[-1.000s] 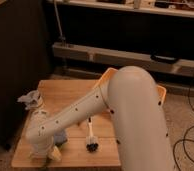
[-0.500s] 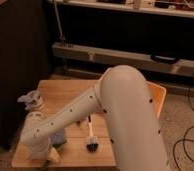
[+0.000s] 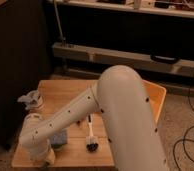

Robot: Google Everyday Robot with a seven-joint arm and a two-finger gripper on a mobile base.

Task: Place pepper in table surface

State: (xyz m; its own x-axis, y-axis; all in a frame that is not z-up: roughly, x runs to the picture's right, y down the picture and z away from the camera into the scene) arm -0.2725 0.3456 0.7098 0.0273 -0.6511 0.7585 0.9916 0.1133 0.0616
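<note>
The table surface [image 3: 65, 90] is a light-brown wooden top in the lower left of the camera view. My big white arm reaches across it from the right down to its front-left corner. My gripper [image 3: 44, 156] is at the end of the arm, low over that front-left corner, mostly hidden by the wrist. The dark-green pepper does not show anywhere; the arm covers much of the tabletop.
A white-handled brush [image 3: 90, 134] with black bristles lies near the table's front edge, right of the forearm. A grey-blue block [image 3: 60, 138] sits beside the wrist. A crumpled grey object [image 3: 32, 100] stands at the left edge. A yellow-orange bin [image 3: 159, 96] is behind the arm at right.
The arm has barely moved, and the gripper end is still low over the table's front-left corner. The brush and the crumpled object have not moved.
</note>
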